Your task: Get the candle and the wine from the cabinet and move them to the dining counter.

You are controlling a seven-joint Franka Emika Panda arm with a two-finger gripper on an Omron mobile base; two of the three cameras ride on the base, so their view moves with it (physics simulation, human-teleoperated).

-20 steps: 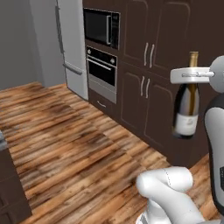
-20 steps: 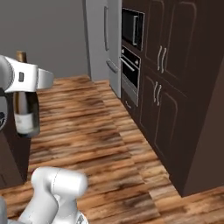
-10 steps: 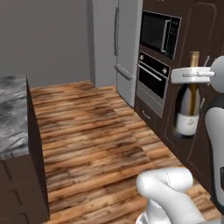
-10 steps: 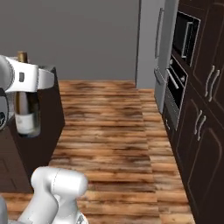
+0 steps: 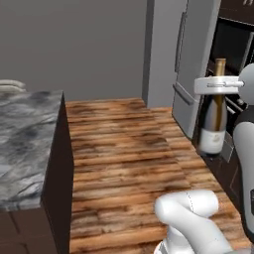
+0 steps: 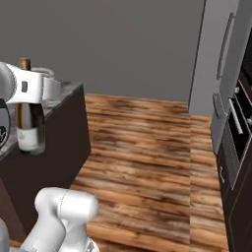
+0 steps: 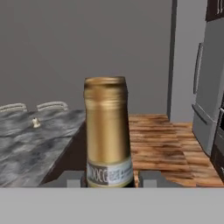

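Claw: the gripper (image 7: 109,178) is clamped on the wine bottle's (image 5: 214,116) gold neck, one finger either side, low centre of the hand view.
Bottle: hanging upright in the air at the right of the left base view, pale label facing out; at the left edge of the right base view (image 6: 29,115) it hangs in front of the dark counter side.
Counter: the grey marbled dining counter (image 5: 27,144) fills the left side of the left base view.
Candle: a small cream lump (image 7: 36,123) sits on the counter top, at the left of the hand view.
Stools: two pale backs (image 7: 33,106) behind the counter.
Fridge: grey fridge (image 5: 191,59), upper right.
Floor: wood planks (image 6: 147,162) through the middle.
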